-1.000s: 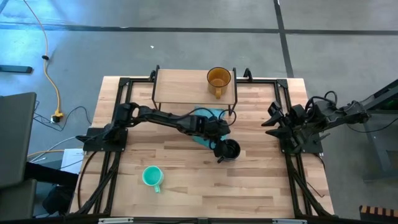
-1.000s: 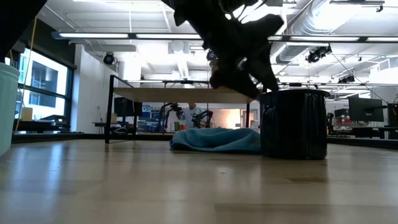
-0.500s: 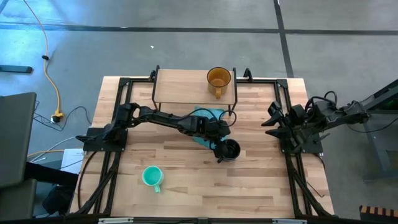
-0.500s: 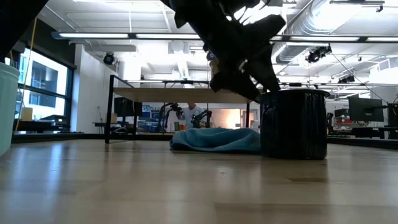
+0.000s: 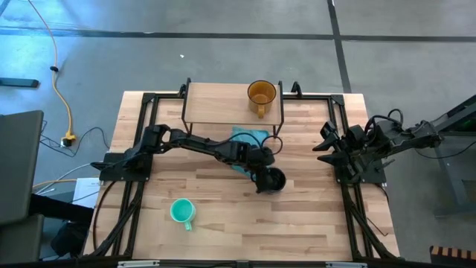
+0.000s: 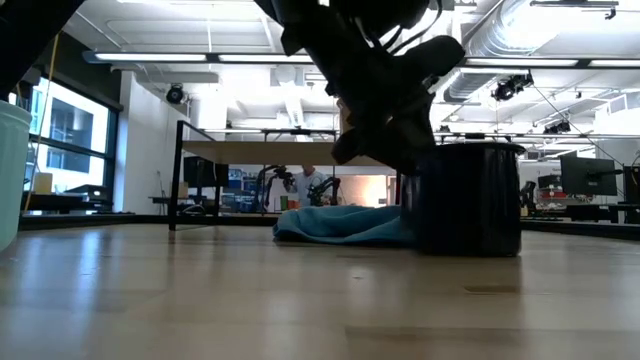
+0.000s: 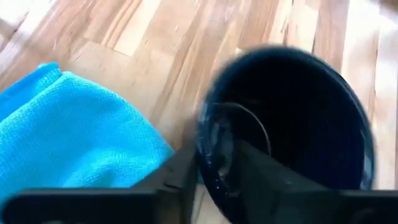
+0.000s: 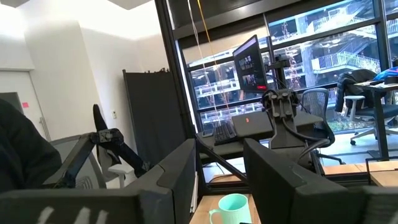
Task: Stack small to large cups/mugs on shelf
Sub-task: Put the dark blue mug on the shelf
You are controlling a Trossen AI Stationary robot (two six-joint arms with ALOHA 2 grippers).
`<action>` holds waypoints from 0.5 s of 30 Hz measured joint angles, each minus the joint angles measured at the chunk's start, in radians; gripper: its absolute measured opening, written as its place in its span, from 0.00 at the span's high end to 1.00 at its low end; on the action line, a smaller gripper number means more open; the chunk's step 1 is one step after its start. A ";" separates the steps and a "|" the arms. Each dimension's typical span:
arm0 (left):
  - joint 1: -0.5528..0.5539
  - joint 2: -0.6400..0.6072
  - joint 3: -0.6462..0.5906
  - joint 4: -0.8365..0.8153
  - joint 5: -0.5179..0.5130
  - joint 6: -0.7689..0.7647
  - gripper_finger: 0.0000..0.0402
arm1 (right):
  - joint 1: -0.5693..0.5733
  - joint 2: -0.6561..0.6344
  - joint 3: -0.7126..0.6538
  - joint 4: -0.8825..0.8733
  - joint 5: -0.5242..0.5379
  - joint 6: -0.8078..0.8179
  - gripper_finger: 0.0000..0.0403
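Note:
The dark navy mug (image 5: 274, 179) stands upright on the table, right of the light blue cloth (image 5: 249, 138). My left gripper (image 5: 262, 177) reaches down from the left and is shut on the mug's rim (image 7: 211, 140). The amber mug (image 5: 261, 94) stands on the shelf (image 5: 216, 104) at the table's far edge. The teal mug (image 5: 181, 212) stands on the table near the front left. My right gripper (image 8: 221, 180) is raised at the table's right side, open and holding nothing. My left gripper has the dark mug's wall at the rim (image 7: 210, 155), on the side facing the cloth, with one finger (image 7: 261, 171) inside the mug and the other (image 7: 180, 177) outside. The fingers slant down from the table's left. The mug (image 6: 465, 200) stands upright with its base on the table.
The cloth (image 6: 345, 225) lies bunched just behind and left of the dark mug, under the shelf's front edge. The shelf's thin black legs (image 6: 178, 175) stand behind it. Black frame rails (image 5: 137, 201) run along both table sides.
My left gripper has sunk a little and rolled, and has taken hold of the dark mug's rim. The mug has slid slightly toward the table's left and stays upright on the table.

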 joint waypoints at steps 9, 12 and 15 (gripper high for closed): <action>-0.023 -0.001 0.002 -0.052 -0.011 -0.022 0.90 | 0.000 0.000 0.000 -0.004 0.000 0.005 0.68; -0.032 -0.001 0.001 -0.101 -0.003 -0.036 0.93 | 0.000 0.000 0.000 -0.005 0.000 0.002 0.68; -0.043 -0.003 0.002 -0.144 -0.008 -0.043 0.97 | 0.000 0.000 0.000 -0.006 0.000 -0.002 0.68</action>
